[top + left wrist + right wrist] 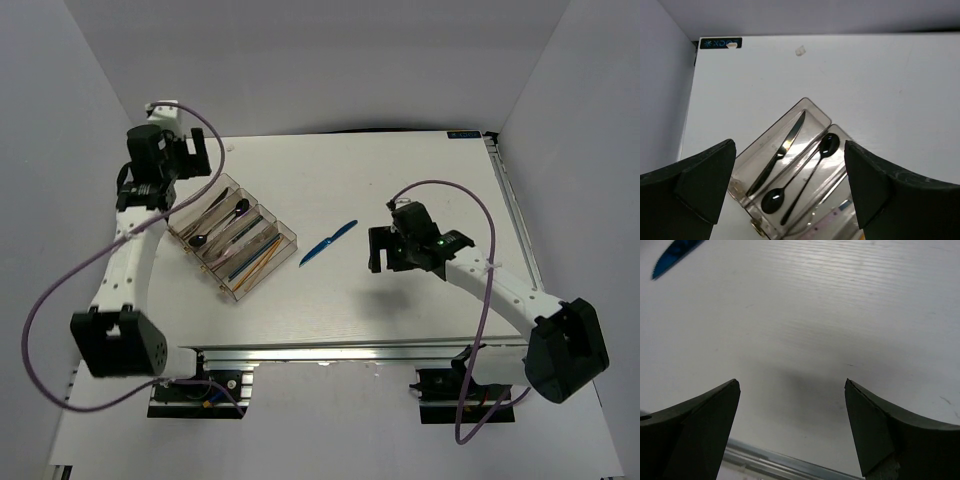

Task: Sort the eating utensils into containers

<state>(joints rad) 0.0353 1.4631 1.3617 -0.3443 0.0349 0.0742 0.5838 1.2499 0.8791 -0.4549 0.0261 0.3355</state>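
Observation:
The clear organiser tray (289, 237) lies slanted at the table's left. It holds a black knife (781, 150) in its end compartment and two black spoons (774, 198) beside it. Silver forks (240, 236) and orange and blue sticks (258, 261) lie in the other compartments. A blue knife (328, 243) lies loose on the table right of the tray; its tip shows in the right wrist view (675, 253). My left gripper (193, 152) (790, 145) is open and empty above the tray's far end. My right gripper (385, 255) (791, 382) is open and empty, right of the blue knife.
White walls close in the table at the back and both sides. A metal rail (350, 350) runs along the near edge. A small white scrap (800, 50) lies near the back left. Purple cables loop off both arms.

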